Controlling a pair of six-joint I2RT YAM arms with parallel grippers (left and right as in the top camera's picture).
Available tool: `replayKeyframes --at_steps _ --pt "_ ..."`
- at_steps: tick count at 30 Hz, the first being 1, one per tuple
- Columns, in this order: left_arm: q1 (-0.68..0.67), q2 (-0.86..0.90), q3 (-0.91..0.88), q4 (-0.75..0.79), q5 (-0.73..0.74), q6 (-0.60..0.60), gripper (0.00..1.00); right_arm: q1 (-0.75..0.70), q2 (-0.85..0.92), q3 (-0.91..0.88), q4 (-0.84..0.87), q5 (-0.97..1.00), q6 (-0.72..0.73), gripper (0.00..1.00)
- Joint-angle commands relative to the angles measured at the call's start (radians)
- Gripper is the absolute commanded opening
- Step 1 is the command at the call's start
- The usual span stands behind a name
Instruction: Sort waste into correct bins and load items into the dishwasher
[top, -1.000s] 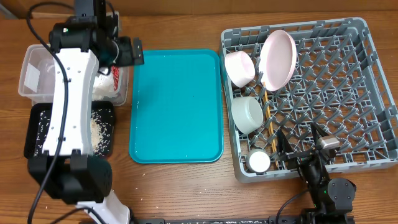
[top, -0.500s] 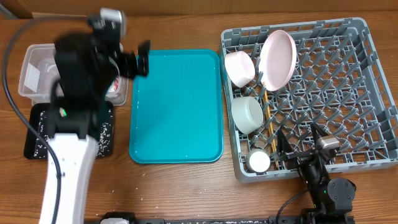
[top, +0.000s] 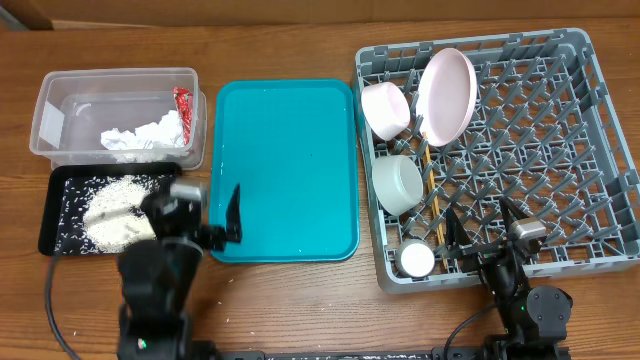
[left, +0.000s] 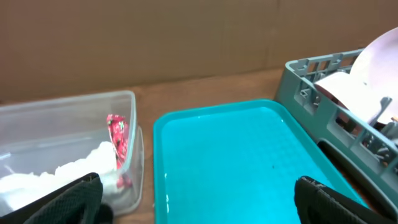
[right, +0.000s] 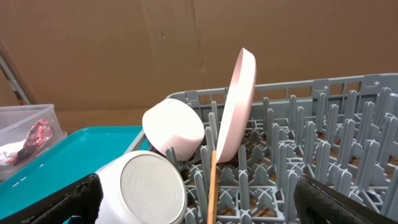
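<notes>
Both tools gape, grasping nothing; left tool (left: 198, 202) hangs before the teal tray (top: 285, 160), right tool (right: 199, 194) at the rack (top: 590, 150) wall; tissue (top: 140, 135) and wrapper (top: 183, 105) lie in the clear tub (top: 50, 100), rice scraps (top: 115, 205) in the black tray (top: 55, 235); plate (top: 447, 95), bowls (top: 398, 183), cup (top: 415, 260) and chopsticks (top: 432, 190) lean between pegs, likely for draining; nothing on the counter (top: 300, 300) obstructs.

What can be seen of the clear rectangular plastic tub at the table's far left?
The clear rectangular plastic tub is translucent, round-cornered, with a thicker rim and no lid. It stands upright on the wooden table. Inside, crumpled white tissue lies toward the right, and a small red crinkled snack wrapper leans upright against the right wall; the left part looks bare. A shallow black tray lies along its near side, a teal tray beside its right wall; whether they touch is unclear.
</notes>
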Motion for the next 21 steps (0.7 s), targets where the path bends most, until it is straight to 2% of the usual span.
replayKeyframes --at_steps 1,7,11,21 --pt "0.008 -0.134 -0.111 0.035 -0.018 -0.014 1.00 -0.002 -0.011 -0.011 0.005 0.006 0.000 1.00" --pt "0.007 -0.337 -0.264 0.129 -0.070 -0.013 1.00 -0.002 -0.011 -0.011 0.006 0.006 0.000 1.00" --pt "0.007 -0.444 -0.318 0.130 -0.096 -0.002 1.00 -0.002 -0.011 -0.011 0.006 0.006 0.000 1.00" --pt "0.007 -0.475 -0.351 0.017 -0.093 -0.010 1.00 -0.002 -0.011 -0.011 0.006 0.006 0.000 1.00"
